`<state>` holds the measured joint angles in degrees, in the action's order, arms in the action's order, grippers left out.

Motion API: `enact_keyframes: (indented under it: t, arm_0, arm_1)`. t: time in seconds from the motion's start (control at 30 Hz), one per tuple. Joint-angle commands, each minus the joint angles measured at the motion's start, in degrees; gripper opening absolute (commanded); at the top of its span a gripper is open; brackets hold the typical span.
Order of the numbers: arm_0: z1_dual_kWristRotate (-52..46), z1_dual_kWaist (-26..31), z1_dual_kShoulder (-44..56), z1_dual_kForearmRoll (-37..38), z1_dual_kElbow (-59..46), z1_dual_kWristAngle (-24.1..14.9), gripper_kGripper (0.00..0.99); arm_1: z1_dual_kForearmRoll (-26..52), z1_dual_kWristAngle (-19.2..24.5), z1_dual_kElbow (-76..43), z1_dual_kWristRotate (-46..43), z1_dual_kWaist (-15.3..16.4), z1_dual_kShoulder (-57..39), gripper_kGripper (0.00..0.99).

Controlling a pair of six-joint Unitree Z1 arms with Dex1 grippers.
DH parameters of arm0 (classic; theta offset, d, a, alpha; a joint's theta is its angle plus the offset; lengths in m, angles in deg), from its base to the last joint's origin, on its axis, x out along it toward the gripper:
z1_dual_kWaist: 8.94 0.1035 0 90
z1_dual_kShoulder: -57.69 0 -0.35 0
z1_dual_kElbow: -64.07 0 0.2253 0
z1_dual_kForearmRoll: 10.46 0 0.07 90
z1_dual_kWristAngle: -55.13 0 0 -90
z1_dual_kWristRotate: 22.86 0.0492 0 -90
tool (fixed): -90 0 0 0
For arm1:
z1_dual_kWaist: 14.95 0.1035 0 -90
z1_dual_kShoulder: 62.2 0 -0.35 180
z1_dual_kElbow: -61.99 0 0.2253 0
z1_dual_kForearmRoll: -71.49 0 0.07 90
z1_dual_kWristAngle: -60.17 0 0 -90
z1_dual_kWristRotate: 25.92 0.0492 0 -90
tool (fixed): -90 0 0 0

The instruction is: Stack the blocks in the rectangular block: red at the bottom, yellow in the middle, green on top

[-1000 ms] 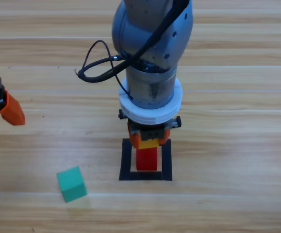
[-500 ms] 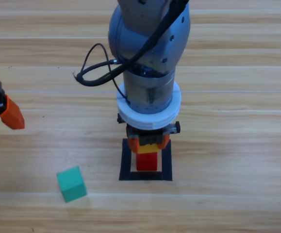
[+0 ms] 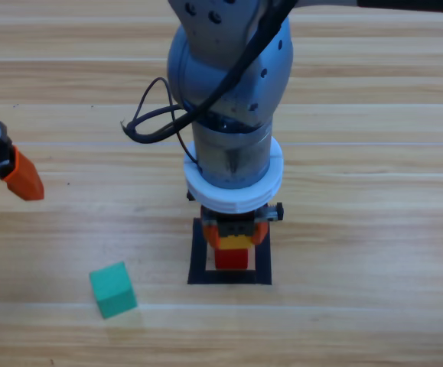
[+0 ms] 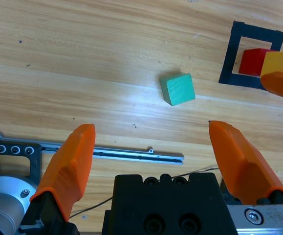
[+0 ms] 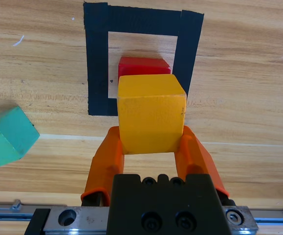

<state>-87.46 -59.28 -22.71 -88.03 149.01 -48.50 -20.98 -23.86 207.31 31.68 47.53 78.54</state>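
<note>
The right gripper (image 5: 150,147), jaws clamped on the small matte yellow cube (image 5: 151,111), has sunk lower than a second ago and holds it just above the small matte red cube (image 5: 144,65) inside the black tape square outline (image 5: 97,58). The small teal-green cube (image 3: 113,289) lies unmoved on the wooden table (image 3: 374,153). The left gripper (image 4: 156,161) waits at the left edge, jaws wide apart, empty.

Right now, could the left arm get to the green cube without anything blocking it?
Probably yes. The left hand is open at the table's left edge, and only bare wood lies between it and the green cube. The right hand, holding the yellow cube, is off over the tape square.
</note>
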Motion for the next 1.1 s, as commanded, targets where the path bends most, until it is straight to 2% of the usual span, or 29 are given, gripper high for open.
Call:
enact_keyframes:
  t: [0.03,0.77,0.83,0.87,0.9,0.93,0.97,1.0,1.1]
  arm_0:
    - [0.5,0.9,0.4,0.5,-1.3,0.4,0.990]
    - [0.5,0.9,0.4,1.1,-2.1,0.4,0.990]
    - [0.5,0.9,0.4,1.1,-2.0,0.4,0.990]
    - [0.5,0.9,0.4,1.1,-2.1,0.4,0.990]
    - [0.5,0.9,0.4,1.1,-2.0,0.4,0.990]
    - [0.5,0.9,0.4,1.1,-2.1,0.4,0.990]
    - [0.5,0.9,0.4,1.1,-2.1,0.4,0.990]
    - [0.5,0.9,0.4,1.1,-2.1,0.4,0.990]
    - [0.5,0.9,0.5,1.1,-2.0,0.5,0.990]
  arm_1:
    - [-0.9,-0.4,0.4,0.9,1.5,3.5,0.000]
    - [-1.0,-0.7,1.0,1.0,1.5,4.5,0.000]
    - [-1.0,-0.8,1.2,1.0,1.5,4.7,0.086]
    - [-1.0,-0.7,1.4,1.0,1.5,4.8,0.172]
    - [-1.0,-0.7,1.7,1.0,1.5,5.0,0.328]
    - [-1.0,-0.7,2.0,0.9,1.5,5.3,0.532]
    - [-1.3,-0.6,2.4,0.9,1.5,5.4,0.830]
    - [-1.4,-0.4,2.7,0.9,1.5,5.5,0.971]
    - [-1.8,0.1,3.6,0.8,1.5,5.4,0.990]
